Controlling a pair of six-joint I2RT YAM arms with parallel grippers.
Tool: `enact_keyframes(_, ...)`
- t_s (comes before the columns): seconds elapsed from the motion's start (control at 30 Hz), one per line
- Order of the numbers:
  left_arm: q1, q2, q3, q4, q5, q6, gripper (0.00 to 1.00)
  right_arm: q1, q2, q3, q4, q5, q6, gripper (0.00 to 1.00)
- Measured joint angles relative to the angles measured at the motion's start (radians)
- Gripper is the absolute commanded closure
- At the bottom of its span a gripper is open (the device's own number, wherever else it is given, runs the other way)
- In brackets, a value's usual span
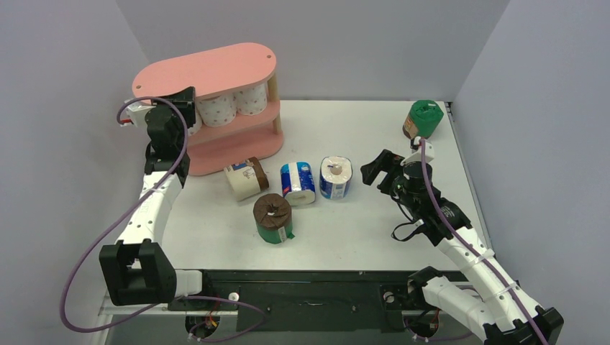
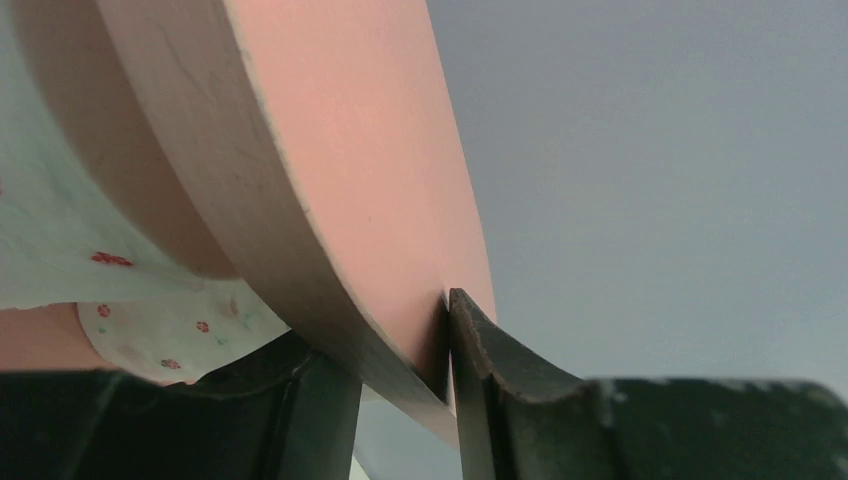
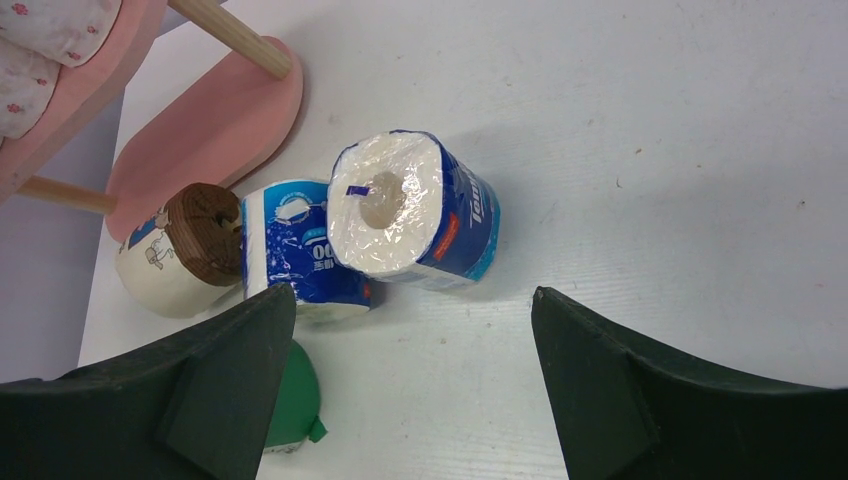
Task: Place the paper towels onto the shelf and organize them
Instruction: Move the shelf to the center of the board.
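The pink shelf (image 1: pixel 208 68) stands at the back left, with white pink-dotted paper towels (image 1: pixel 218 109) on its middle tier. My left gripper (image 1: pixel 180 100) is at the shelf's left end, its fingers closed on the edge of the top board (image 2: pixel 350 150), one above and one below. A dotted roll (image 2: pixel 60 230) lies just under that board. On the table lie a beige roll (image 1: pixel 244 178), a green roll with a brown top (image 1: pixel 273 218) and two blue-and-white rolls (image 1: pixel 298 183) (image 1: pixel 336 177). My right gripper (image 1: pixel 378 169) hangs open and empty, just right of the upright blue roll (image 3: pixel 410 210).
Another green-wrapped roll (image 1: pixel 422 118) stands at the table's far right corner. Grey walls close in the back and both sides. The shelf's bottom tier (image 3: pixel 210 125) holds nothing that I can see. Bare table lies between the rolls and the arm bases.
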Motion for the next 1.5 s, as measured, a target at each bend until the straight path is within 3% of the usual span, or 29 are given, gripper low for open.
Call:
enact_keyframes(0.2,0.002,0.013,-0.006,0.023,0.013,-0.049,0.84,0.0,0.0,0.0,0.0,0.005,0.0,0.17)
enact_keyframes(0.33,0.006,0.018,-0.006,0.033,0.025,-0.059,1.0,-0.001,0.0,0.0,0.0,0.005,0.0,0.17)
enact_keyframes(1.5,0.023,0.076,-0.081,0.266,0.192,-0.231,1.0,-0.001,0.0,-0.001,-0.006,0.013,0.003,0.17)
